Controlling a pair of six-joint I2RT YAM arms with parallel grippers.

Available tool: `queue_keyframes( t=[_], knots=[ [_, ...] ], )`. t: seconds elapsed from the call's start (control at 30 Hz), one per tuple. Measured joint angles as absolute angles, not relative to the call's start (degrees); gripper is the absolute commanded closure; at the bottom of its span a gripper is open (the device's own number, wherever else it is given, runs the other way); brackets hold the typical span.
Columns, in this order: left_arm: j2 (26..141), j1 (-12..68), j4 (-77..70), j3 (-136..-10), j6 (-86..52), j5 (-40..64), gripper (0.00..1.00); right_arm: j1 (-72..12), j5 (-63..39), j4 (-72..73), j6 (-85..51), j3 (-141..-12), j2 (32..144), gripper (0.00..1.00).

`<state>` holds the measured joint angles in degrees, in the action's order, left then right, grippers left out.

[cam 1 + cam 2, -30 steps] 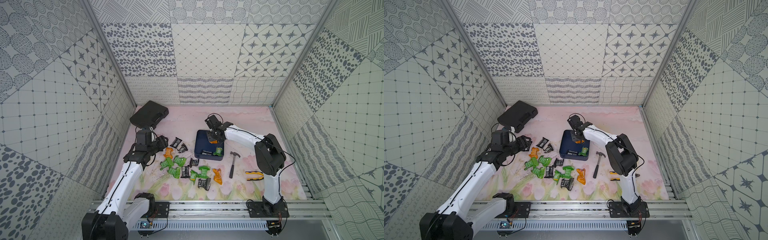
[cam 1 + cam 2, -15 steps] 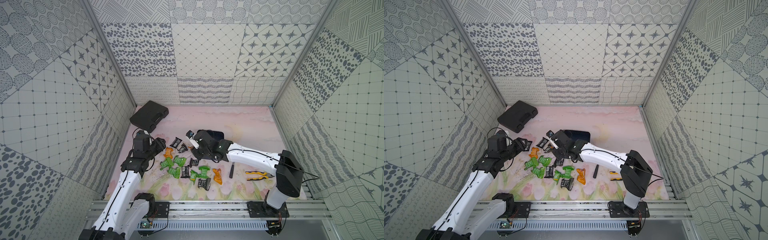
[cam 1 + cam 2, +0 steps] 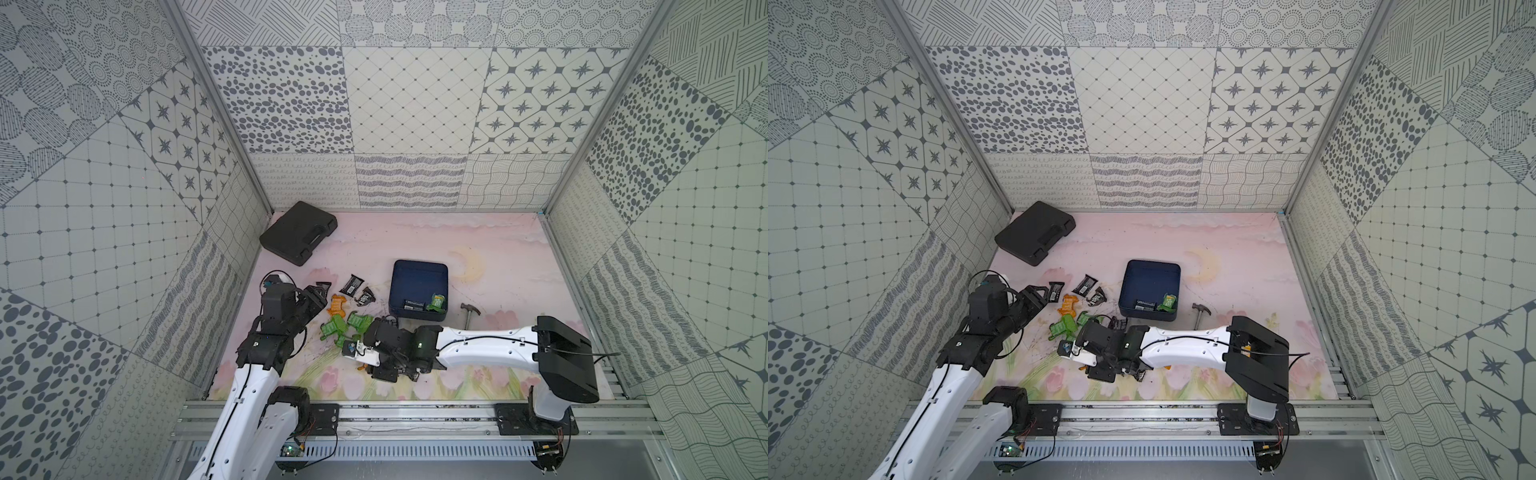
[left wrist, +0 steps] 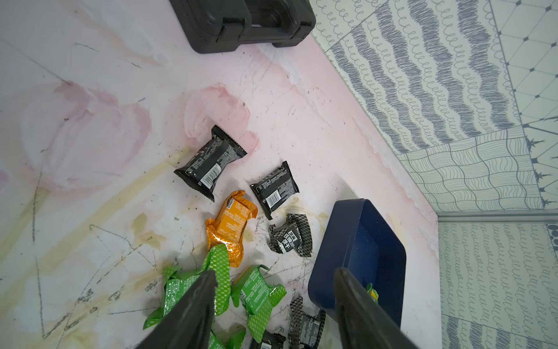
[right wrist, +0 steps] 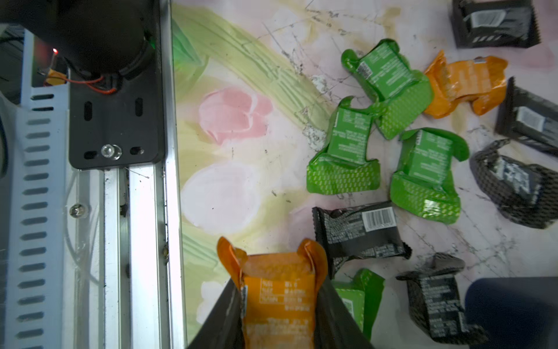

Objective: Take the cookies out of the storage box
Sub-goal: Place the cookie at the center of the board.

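Observation:
The navy storage box (image 3: 419, 276) (image 3: 1150, 274) sits mid-table with a black packet (image 3: 413, 306) and a green packet (image 3: 437, 302) at its near wall. Several green, orange and black cookies (image 3: 345, 324) (image 3: 1067, 324) lie scattered on the mat left of the box. My right gripper (image 5: 279, 284) is shut on an orange cookie packet (image 5: 279, 305), low over the near edge of the pile; a scrap of that orange (image 3: 361, 368) shows under the wrist. My left gripper (image 4: 275, 273) (image 3: 318, 297) hangs open and empty above the pile's left side, holding nothing.
A black moulded case (image 3: 298, 237) (image 4: 241, 21) lies at the back left by the wall. A hammer (image 3: 469, 316) rests right of the box. The aluminium front rail (image 5: 145, 211) and the left arm's base (image 5: 114, 105) are close to the right gripper.
My right arm swung from over the box, leftward and toward the front rail, carrying the orange packet. The left arm drew back slightly, still open.

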<state>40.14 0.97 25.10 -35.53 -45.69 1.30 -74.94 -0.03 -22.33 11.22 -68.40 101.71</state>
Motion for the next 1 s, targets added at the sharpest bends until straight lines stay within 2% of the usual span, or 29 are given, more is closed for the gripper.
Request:
queue_keyframes(
  t=[0.43,0.7,0.8,1.0],
  knots=[
    [37.85,0.97,26.92,-34.74,-47.53,1.13,0.34,-75.26,0.51,-22.02,12.95,-71.31,110.21,0.61],
    [37.85,0.97,27.27,-34.52,-47.72,1.26,0.33,-75.31,0.58,-22.00,13.82,-71.70,111.85,0.43],
    [37.93,0.97,27.24,-34.52,-47.68,1.50,0.29,-75.31,0.71,-21.96,13.63,-71.96,111.85,0.37],
    [38.96,0.95,26.65,-34.87,-46.83,3.18,0.28,-74.85,1.61,-21.87,11.42,-72.18,108.95,0.35]
  ],
)
